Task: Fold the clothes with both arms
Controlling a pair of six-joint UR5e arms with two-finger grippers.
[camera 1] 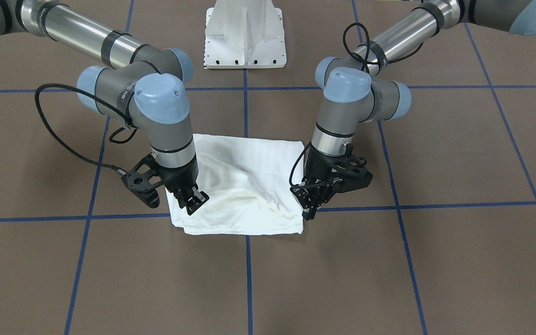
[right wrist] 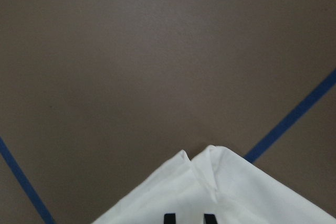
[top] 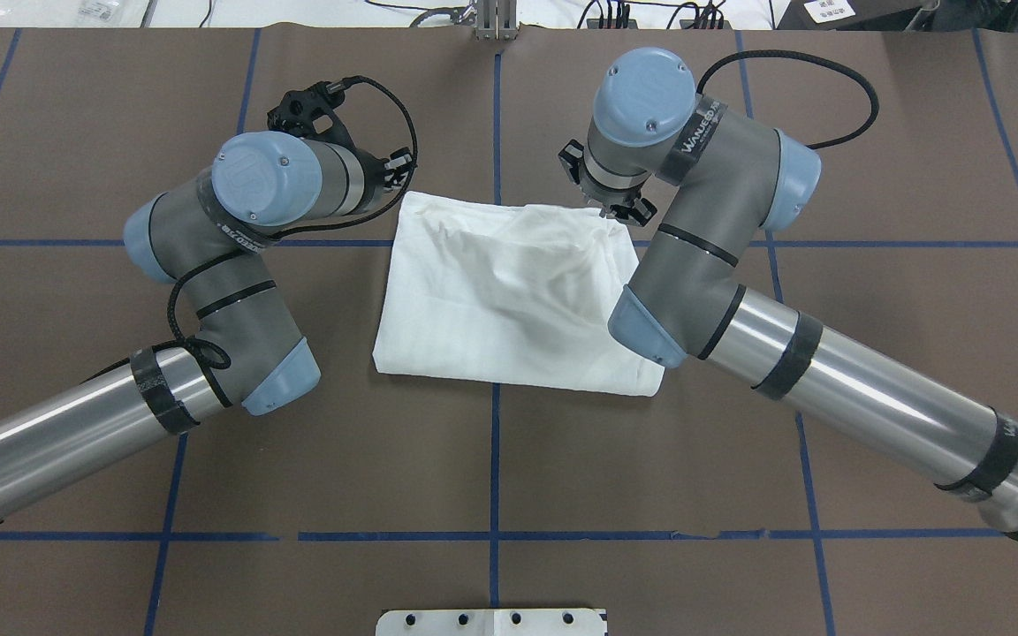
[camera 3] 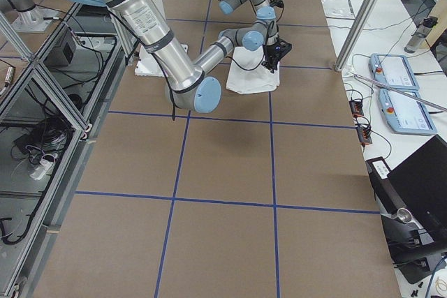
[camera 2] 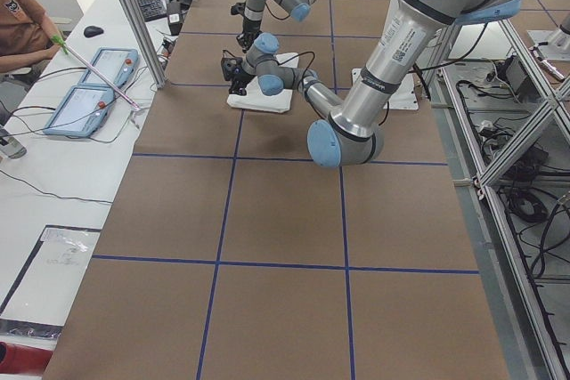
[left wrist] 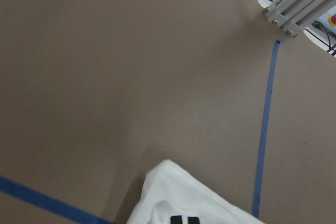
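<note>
We see a brown table [camera 2: 285,220] crossed by blue tape lines [camera 2: 239,140] into large squares. Beside the table, on its far side from the aluminium frame rails [camera 2: 525,122], runs a white bench [camera 2: 53,166] carrying two light blue control tablets [camera 2: 93,86]. A seated person in a brown shirt [camera 2: 22,24] is at that bench.

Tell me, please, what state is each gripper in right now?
Left gripper: nearly closed, empty, over a corner of the T-shirt.
Right gripper: open, fingers apart over the other near corner.
</note>
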